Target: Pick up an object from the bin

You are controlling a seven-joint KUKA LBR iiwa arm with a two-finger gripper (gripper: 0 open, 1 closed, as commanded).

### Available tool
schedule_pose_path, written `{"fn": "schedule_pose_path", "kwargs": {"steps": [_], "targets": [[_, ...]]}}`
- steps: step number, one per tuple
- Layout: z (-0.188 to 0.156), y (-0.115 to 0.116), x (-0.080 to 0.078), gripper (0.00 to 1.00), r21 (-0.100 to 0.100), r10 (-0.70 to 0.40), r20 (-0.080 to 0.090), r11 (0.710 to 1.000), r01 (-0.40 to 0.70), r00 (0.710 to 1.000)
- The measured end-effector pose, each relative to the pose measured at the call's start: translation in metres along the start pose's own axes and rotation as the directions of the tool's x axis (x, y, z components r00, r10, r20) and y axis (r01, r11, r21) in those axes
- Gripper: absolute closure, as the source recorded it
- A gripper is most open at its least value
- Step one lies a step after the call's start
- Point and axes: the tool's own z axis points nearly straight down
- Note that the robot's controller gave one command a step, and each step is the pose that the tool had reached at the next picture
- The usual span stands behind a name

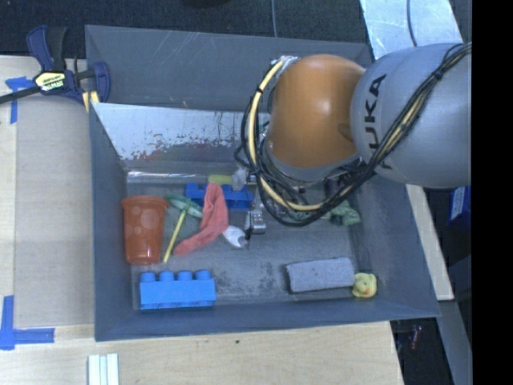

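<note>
My gripper (pixel 256 221) hangs low in the middle of the bin, below the arm's orange cover, with most of it hidden. A small white thing (pixel 235 237) lies just left of its tip. A limp pink-red strip (pixel 210 219) lies left of that, stretching from its low end up and to the right. Behind the strip, a flat blue brick (pixel 215 194) lies near the back wall, close to the gripper's left side. A small green thing (pixel 346 213) peeks out to the right of the arm's cables.
An orange cup (pixel 143 227) lies on its side at the left, with a yellow-green stick (pixel 175 235) beside it. A long blue studded brick (pixel 177 288) sits at the front left. A grey block (pixel 320 275) and a small yellow thing (pixel 364 285) sit at the front right.
</note>
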Motion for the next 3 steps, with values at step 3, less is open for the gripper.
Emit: {"fn": "schedule_pose_path", "kwargs": {"steps": [3], "targets": [[0.062,0.024,-0.034,0.0,0.001,-0.15,0.014,0.989,0.15,0.989]]}}
